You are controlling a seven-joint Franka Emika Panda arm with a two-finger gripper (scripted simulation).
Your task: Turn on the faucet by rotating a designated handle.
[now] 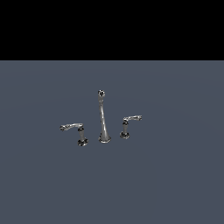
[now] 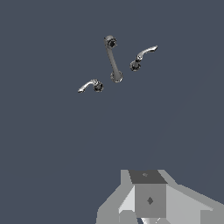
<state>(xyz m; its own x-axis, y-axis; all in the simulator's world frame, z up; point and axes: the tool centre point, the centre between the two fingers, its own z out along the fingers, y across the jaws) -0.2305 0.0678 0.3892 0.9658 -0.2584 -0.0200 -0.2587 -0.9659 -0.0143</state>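
gripper [image 2: 151,218] hangs well back from the faucet [image 1: 103,120], can't tell its finger state, handle [image 1: 73,129] untouched

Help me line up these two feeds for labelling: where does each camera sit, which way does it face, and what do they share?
Exterior view: off the arm, raised, looking slightly down across the grey floor at the faucet; the longer arched handle is on this view's left; none of the robot shows.
Wrist view: on the arm, well above, looking down at the faucet; part of the claw fills the edge, fingertips in frame.
Shared: spout and both handles, including the arched one.
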